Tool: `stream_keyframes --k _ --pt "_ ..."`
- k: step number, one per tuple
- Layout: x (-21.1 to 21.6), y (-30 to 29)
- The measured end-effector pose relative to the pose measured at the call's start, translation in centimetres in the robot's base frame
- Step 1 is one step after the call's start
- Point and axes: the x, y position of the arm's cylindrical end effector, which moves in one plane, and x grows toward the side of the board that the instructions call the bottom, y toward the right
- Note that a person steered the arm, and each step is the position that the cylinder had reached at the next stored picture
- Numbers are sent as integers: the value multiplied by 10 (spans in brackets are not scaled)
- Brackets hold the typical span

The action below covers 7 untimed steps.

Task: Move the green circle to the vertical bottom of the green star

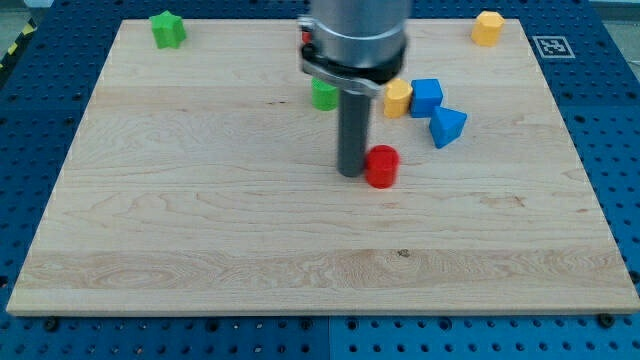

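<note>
The pale wooden worktop [200, 230] lies on a blue perforated base [610, 120], and my straight dark rod comes down from a grey cylindrical arm housing [357, 35] near the view's top centre. My tip [351, 174] rests on the wood just to the view's left of the red cylinder block [381, 166], so close that the two look to be touching, though I cannot tell for certain. There are no jaws on this arm, only the rod, so nothing is spread, pressed together or pinching.

Taking the red cylinder block as the landmark: the green circle block [324, 94] sits up and to the view's left of it, near the rod's upper part and partly hidden behind the arm housing, so its shape is hard to make out fully. The green star block [167, 29] is far off to the view's upper left of the red cylinder, close to the worktop's top left corner and well apart from the green circle.

Up and slightly to the view's right of the red cylinder stands a small yellow block [398, 98], touching a blue cube block [427, 97] on its right. A blue triangular block [447, 126] lies just below that cube. Another yellow block [487, 28] sits far to the upper right, near the worktop's top right corner.
</note>
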Motion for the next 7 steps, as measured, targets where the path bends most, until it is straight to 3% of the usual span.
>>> stream_keyframes --k 2,4,7 --pt "7 62" --pt "-51 54" --pt "-96 9"
